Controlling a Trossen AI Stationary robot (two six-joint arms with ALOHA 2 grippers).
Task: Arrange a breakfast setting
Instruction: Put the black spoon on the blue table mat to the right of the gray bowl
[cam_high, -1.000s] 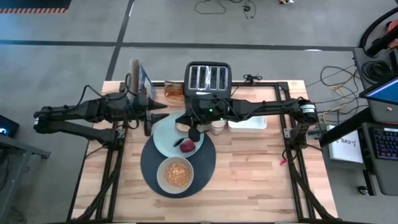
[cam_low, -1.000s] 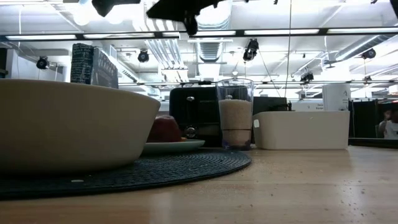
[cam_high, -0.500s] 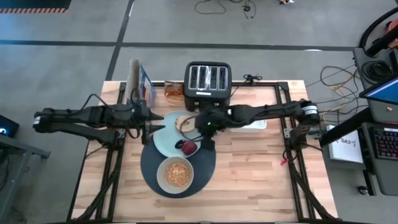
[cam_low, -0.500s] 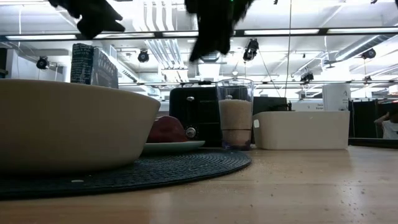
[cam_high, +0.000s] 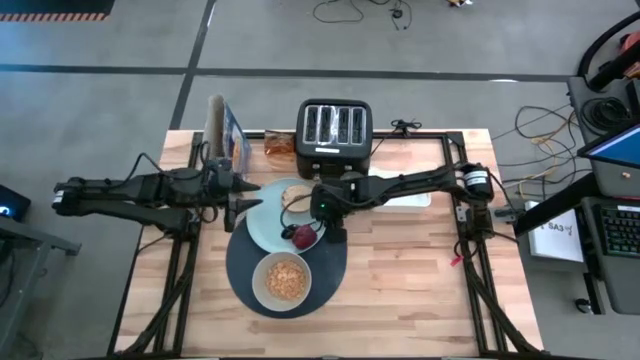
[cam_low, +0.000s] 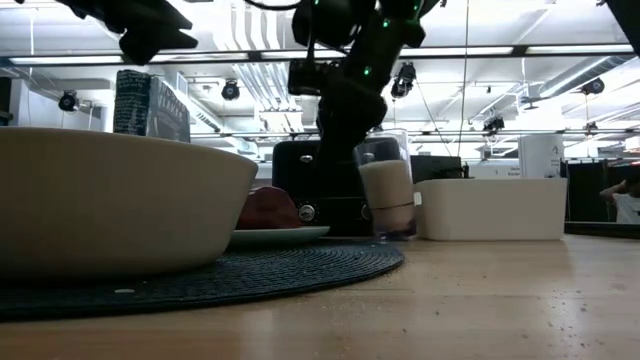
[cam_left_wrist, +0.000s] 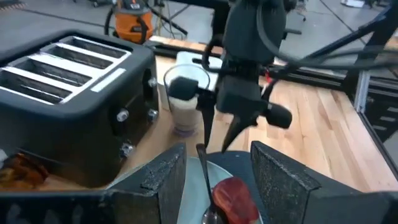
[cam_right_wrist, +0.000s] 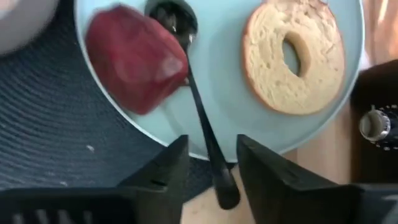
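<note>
A round dark-blue placemat (cam_high: 335, 262) holds a beige bowl (cam_high: 283, 280) and a pale mint plate (cam_high: 262, 222). On the plate lie a bagel (cam_right_wrist: 293, 57), a dark-red fruit (cam_right_wrist: 134, 59) and a metal spoon (cam_right_wrist: 199, 106); its handle end (cam_right_wrist: 225, 194) reaches past the plate's rim. My right gripper (cam_right_wrist: 211, 174) is open, low over that rim, one finger on either side of the handle end. The milk glass (cam_low: 388, 190) stands beside it, tilted. My left gripper (cam_left_wrist: 217, 186) is open above the plate's left edge. My right gripper's fingers (cam_right_wrist: 155, 177) stand on either side of the spoon's handle end without touching it. Its outer side is close against the milk glass (cam_left_wrist: 185, 102), which leans in the low view. Whether they touch, I cannot tell.
A black four-slot toaster (cam_high: 336, 128) stands at the far edge behind the plate, a white rectangular tray (cam_low: 488, 208) to its right. A boxed item (cam_high: 228, 135) stands at the far left. Bare wood lies to the right of the placemat (cam_high: 420, 270).
My right gripper has come down from above the plate's far side toward the spoon's handle end at the plate's right rim. In the low view the milk glass has shifted a little to the right and now leans.
</note>
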